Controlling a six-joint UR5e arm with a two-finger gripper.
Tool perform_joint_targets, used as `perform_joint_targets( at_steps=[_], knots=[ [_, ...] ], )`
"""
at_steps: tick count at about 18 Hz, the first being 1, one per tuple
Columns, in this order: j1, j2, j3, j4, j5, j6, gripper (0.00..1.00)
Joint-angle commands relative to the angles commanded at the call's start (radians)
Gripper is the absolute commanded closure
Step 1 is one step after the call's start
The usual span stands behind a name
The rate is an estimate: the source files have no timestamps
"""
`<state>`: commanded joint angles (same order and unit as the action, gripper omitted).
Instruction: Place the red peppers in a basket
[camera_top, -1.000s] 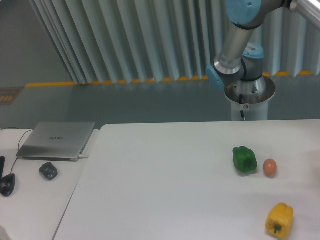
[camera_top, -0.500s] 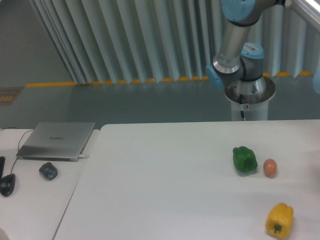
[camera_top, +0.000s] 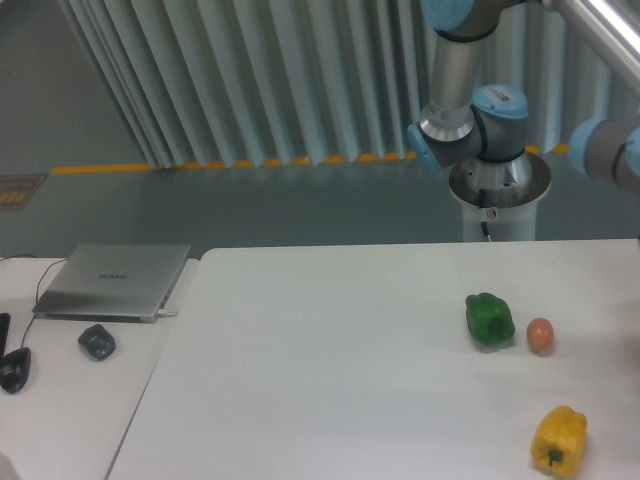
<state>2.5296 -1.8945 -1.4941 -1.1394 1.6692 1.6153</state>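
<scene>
The red peppers and the basket are out of view. Only the arm's base and lower joints (camera_top: 470, 120) show at the back right, plus a wrist segment (camera_top: 610, 150) coming in at the right edge. My gripper itself is out of the frame. A green bell pepper (camera_top: 489, 319), a small orange-brown egg-like ball (camera_top: 540, 335) and a yellow bell pepper (camera_top: 559, 438) lie on the white table (camera_top: 330, 380).
A closed silver laptop (camera_top: 115, 279) lies at the left on a side table, with a dark round object (camera_top: 97, 342) and a black mouse (camera_top: 14, 368) near it. The robot pedestal (camera_top: 498, 195) stands behind the table's far edge.
The arm has swung: its upright link moved left and a wrist segment came into view at the right edge. The vegetables have not moved.
</scene>
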Motion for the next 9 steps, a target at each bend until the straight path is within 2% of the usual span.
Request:
perform_joint_targets(
  at_steps=[2, 4, 6, 9],
  knots=[
    [-0.012, 0.006, -0.002, -0.066, -0.081, -0.003, 0.0],
    [-0.024, 0.034, -0.012, -0.095, -0.14, -0.02, 0.0],
    [-0.066, 0.045, -0.025, -0.103, -0.144, -0.084, 0.0],
    [-0.126, 0.054, -0.025, -0.155, -0.132, -0.137, 0.0]
  ],
)
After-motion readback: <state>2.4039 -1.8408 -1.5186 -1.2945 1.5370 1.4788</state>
